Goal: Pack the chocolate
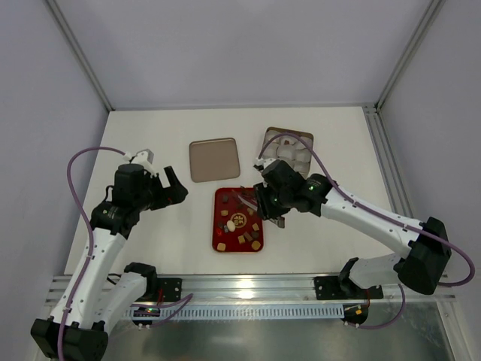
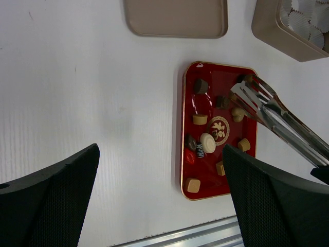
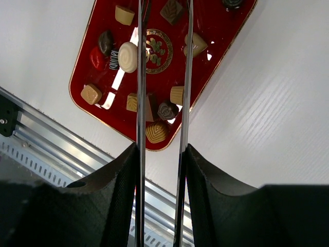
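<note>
The right hand was clamped on a pair of metal tongs, whose tips were over the red tray. The chocolate lay scattered in that tray (dark, tan and one whitish piece). Whether the tips touched any piece I could not tell. The left hand stood wide open and held nothing, above the counter left of the tray.
</note>
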Robot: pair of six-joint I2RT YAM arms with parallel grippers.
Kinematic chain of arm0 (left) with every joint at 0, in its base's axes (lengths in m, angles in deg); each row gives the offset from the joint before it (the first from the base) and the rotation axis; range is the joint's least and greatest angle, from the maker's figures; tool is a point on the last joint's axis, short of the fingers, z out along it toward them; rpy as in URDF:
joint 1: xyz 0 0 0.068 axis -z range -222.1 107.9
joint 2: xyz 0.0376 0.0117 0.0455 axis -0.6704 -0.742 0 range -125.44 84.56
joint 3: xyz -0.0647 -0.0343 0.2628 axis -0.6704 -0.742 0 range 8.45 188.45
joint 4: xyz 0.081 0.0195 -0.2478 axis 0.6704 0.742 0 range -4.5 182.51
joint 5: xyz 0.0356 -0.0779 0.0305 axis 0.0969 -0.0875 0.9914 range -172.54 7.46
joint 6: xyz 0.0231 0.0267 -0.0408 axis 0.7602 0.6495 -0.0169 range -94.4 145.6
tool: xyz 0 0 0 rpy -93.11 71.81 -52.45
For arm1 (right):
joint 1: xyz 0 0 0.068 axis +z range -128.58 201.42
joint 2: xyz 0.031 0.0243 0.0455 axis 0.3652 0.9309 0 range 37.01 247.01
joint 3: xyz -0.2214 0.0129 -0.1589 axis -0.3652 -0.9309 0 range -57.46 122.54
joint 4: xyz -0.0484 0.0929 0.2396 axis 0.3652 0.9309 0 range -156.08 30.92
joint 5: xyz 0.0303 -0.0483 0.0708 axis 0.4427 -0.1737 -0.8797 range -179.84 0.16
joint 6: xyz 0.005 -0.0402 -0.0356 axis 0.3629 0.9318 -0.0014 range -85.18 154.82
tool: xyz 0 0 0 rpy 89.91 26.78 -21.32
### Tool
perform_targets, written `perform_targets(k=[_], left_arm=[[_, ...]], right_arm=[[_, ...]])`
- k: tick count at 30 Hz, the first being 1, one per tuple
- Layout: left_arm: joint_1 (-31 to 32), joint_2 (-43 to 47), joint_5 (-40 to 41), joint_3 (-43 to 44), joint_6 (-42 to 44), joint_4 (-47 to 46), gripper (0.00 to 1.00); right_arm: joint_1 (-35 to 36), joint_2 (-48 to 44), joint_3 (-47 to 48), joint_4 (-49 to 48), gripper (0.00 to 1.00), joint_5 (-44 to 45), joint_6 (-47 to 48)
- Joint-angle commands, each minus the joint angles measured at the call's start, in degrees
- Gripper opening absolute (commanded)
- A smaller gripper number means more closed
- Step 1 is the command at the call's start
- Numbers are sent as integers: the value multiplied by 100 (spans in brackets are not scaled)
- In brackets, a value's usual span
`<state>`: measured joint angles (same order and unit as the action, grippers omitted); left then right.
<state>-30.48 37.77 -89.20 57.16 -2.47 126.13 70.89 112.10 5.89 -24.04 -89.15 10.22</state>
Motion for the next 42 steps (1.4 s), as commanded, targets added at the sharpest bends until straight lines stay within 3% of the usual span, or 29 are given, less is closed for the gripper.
perform_targets(k=[1,21,42], left_arm=[[34,-15,33,-2,4,-98,100],[51,-24,24,-2,13,-98,100],[51,-32,41,7,13,-98,100]], right_arm=[[54,111,142,-109,43,37,25],[71,480,300,173,43,-359,869],[80,718,441,357,39,-140,790]])
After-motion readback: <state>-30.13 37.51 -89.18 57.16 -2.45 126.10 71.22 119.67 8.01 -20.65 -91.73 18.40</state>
